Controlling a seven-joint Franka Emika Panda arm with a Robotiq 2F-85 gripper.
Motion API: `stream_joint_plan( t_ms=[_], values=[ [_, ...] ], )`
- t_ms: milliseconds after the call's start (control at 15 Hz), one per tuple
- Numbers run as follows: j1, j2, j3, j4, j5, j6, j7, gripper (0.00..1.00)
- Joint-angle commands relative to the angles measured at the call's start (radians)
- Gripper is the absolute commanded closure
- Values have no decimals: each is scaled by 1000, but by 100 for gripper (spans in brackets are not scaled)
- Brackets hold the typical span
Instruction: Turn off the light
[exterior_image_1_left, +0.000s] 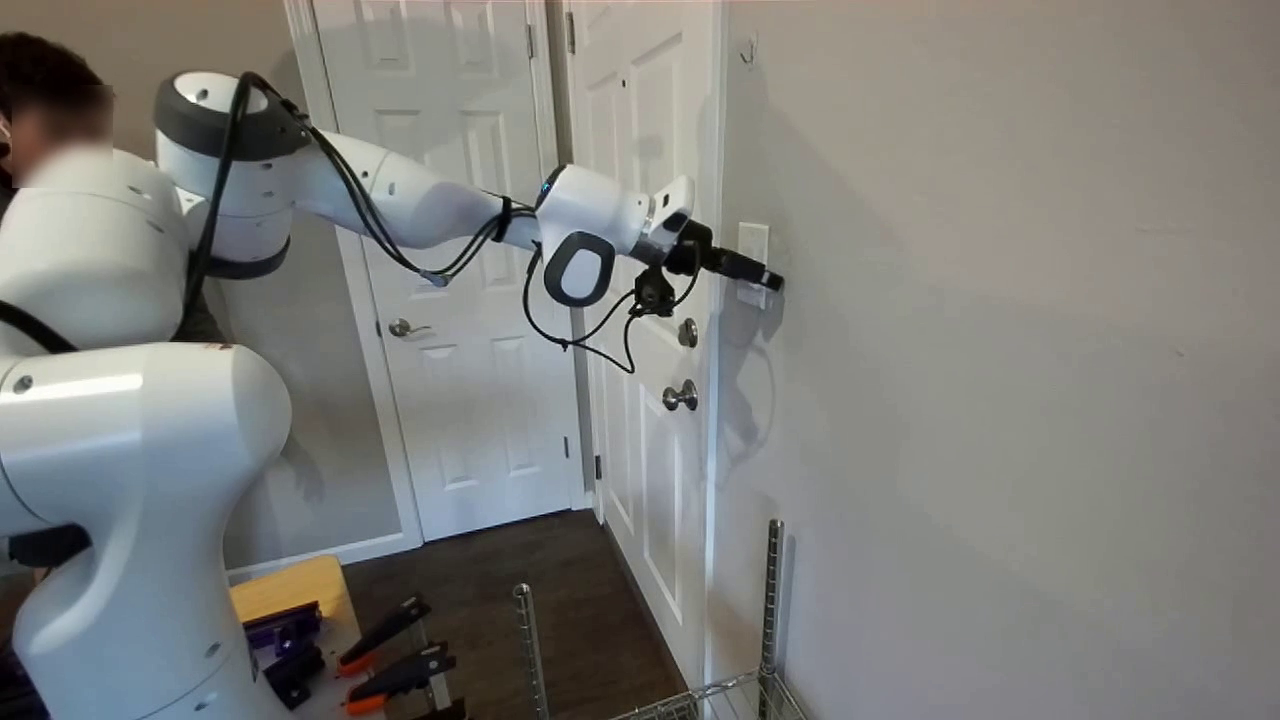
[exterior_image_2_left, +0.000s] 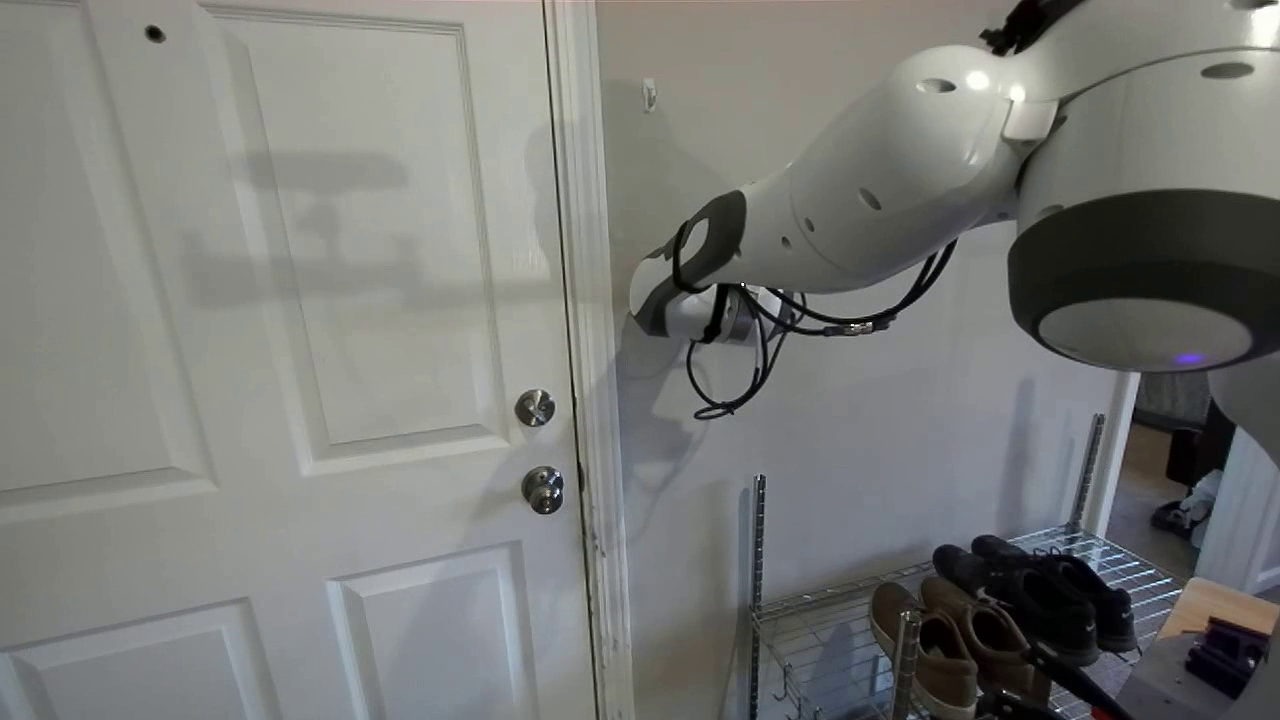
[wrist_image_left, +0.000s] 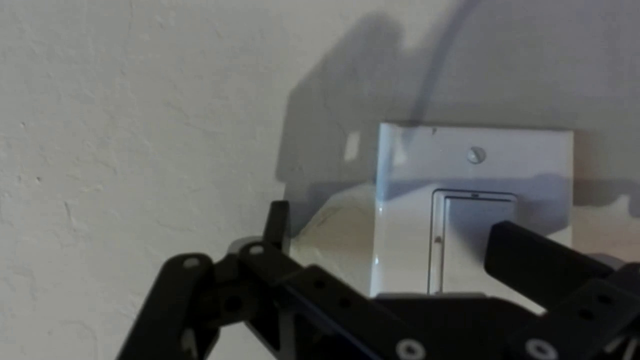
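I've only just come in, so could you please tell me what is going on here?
A robot arm is stretched out to a light switch on the wall beside a white door, apparently to switch it off. Its end effector is open and holds nothing: in the wrist view, one finger overlaps the switch and the other finger is seen against the wall. Whether anything touches the switch, I cannot tell. A person is partly visible behind the arm.
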Motion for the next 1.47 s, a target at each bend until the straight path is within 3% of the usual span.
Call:
stream_joint_plan(
  t_ms=[0,333,667,1400],
  values=[
    [50,-35,-10,-38,-6,-6,18,0],
    [174,13,-60,-150,-3,-26,123,0],
    [235,27,-81,-194,-15,-32,171,0],
    [133,23,-86,-122,-36,-49,147,0]
  ],
)
